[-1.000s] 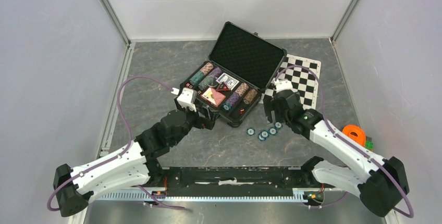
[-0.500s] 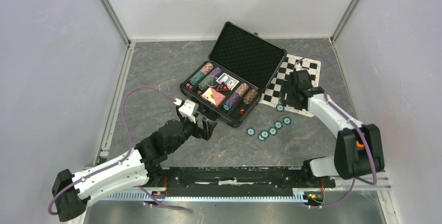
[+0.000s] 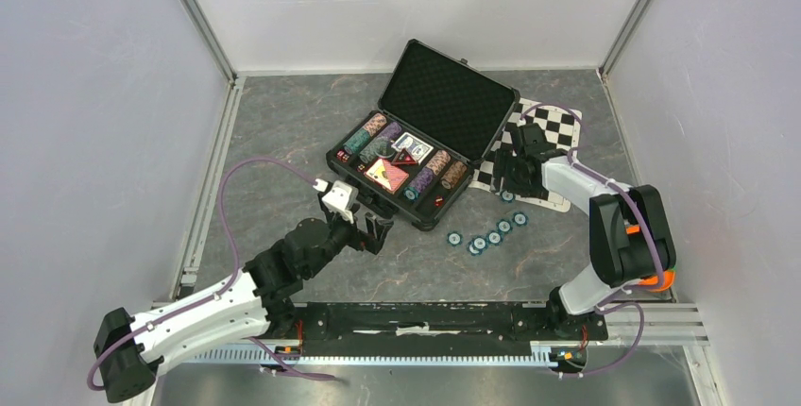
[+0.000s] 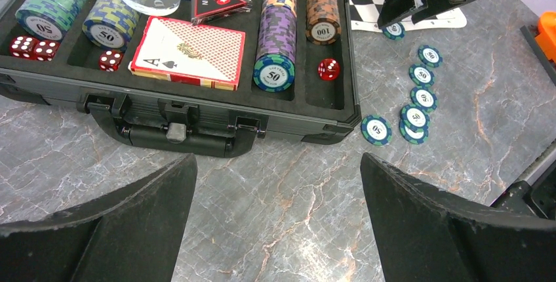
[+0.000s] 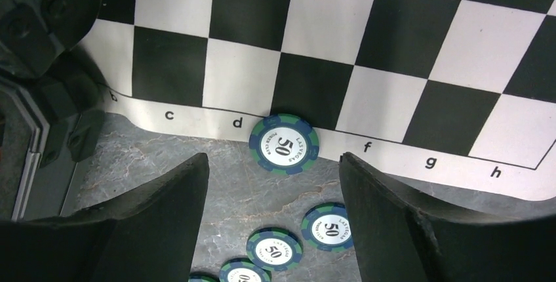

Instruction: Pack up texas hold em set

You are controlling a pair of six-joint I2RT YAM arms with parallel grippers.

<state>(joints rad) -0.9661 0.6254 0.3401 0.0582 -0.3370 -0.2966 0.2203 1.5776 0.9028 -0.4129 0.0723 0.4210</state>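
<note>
Poker case — lid up, far centre of tabletop. Chip stacks, red deck and dice sit in its foam. Loose teal chips lie right of the case, with a single chip on the near edge of the checkered mat. Right gripper — spread over the single chip, not touching. Left gripper spread and empty, near the case front.

You get only a corner of the case at the left edge of the right wrist view, the bottom edge clips the lowest teal chips, and from above the right arm hides most of the orange piece.
</note>
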